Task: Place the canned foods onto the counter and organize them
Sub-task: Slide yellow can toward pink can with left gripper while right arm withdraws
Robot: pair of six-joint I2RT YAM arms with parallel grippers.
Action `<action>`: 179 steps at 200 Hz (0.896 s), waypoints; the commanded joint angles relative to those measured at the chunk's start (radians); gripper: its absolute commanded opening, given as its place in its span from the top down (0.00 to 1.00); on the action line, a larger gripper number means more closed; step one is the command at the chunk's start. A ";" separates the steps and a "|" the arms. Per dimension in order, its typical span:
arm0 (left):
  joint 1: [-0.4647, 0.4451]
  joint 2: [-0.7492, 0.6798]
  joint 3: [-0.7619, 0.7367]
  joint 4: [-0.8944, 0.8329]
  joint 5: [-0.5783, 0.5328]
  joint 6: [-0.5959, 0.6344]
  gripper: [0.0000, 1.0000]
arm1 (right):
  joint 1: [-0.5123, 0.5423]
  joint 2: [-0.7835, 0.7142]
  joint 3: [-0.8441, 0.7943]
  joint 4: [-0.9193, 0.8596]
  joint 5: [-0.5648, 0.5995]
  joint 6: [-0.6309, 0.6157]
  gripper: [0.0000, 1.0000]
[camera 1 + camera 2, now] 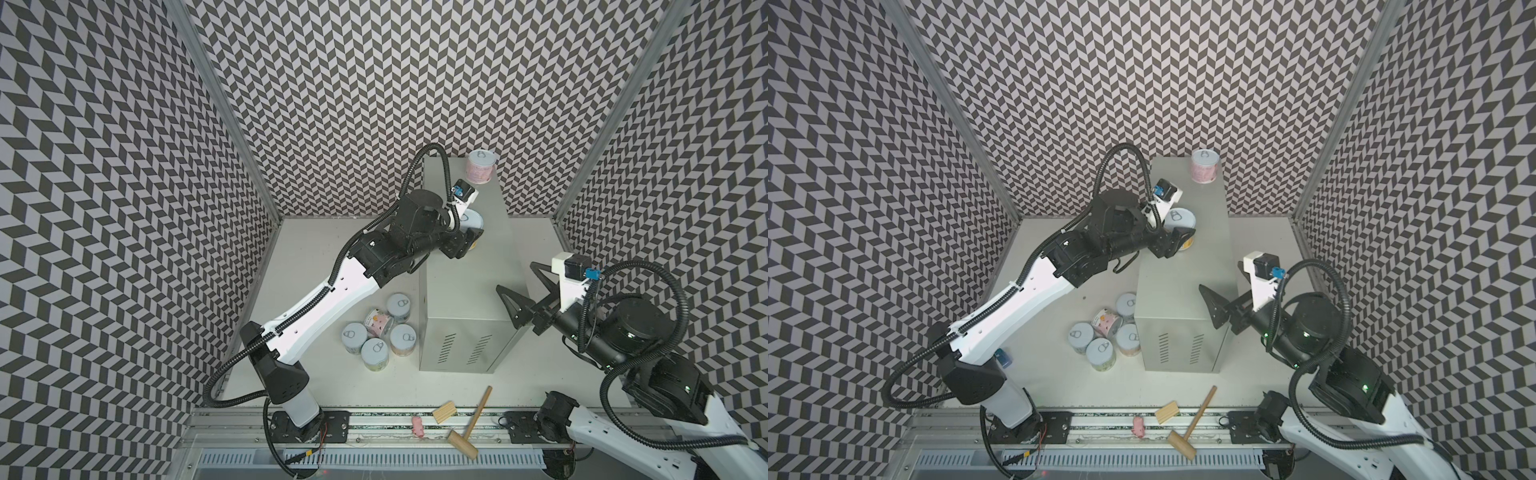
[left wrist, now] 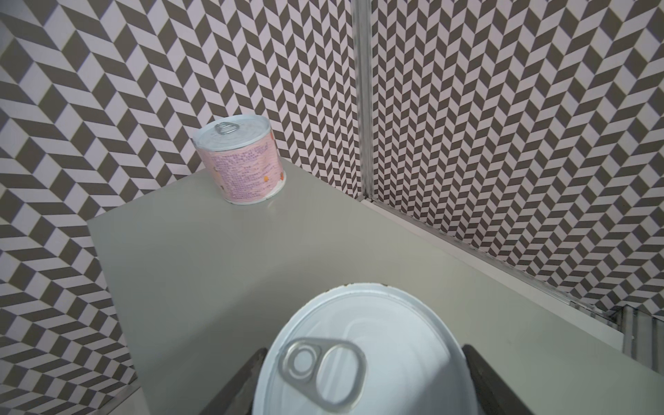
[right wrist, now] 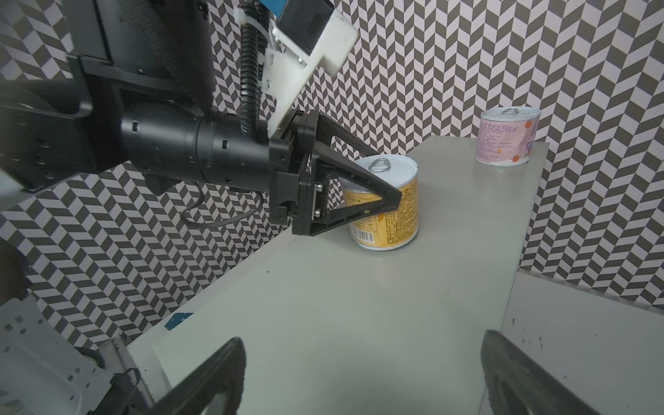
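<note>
While the yellow can [image 3: 391, 215] stands on the desk [image 1: 465, 282], the left hand [image 2: 363, 354] pinches it. The right hand [image 1: 517, 276] hangs spread above the near end.

Tall grey surface [image 1: 1200, 270]: pink can [image 1: 1204, 166] upright at far right corner; yellow can [image 1: 1181, 219] mid-top, left tool [image 1: 1179, 226] clasped on its sides; right tool [image 1: 1223, 286] spread wide above near right edge. Low white surface [image 1: 1059, 374]: five cans [image 1: 1108, 332] clustered just beside the tall one's left side, mallet [image 1: 1192, 419] near front edge.

Left arm [image 1: 324, 299] stretched forward, jaws clamping yellow can [image 3: 395, 215], right arm [image 1: 598, 332] raised, jaws wide apart.
</note>
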 commanded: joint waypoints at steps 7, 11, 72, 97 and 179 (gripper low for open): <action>0.055 0.033 0.132 0.102 0.020 0.054 0.30 | -0.002 -0.012 -0.003 0.035 -0.002 -0.022 0.01; 0.063 0.043 0.145 0.098 0.023 0.059 0.30 | -0.001 -0.012 -0.002 0.035 -0.001 -0.022 0.01; 0.171 0.232 0.353 0.075 0.010 0.137 0.30 | -0.001 -0.008 0.003 0.026 0.008 -0.020 0.01; 0.202 0.310 0.452 0.051 0.029 0.162 0.30 | -0.002 -0.010 0.003 0.023 0.007 -0.015 0.01; 0.269 0.397 0.477 0.130 0.141 0.167 0.28 | -0.002 0.019 0.012 0.017 0.024 -0.005 0.01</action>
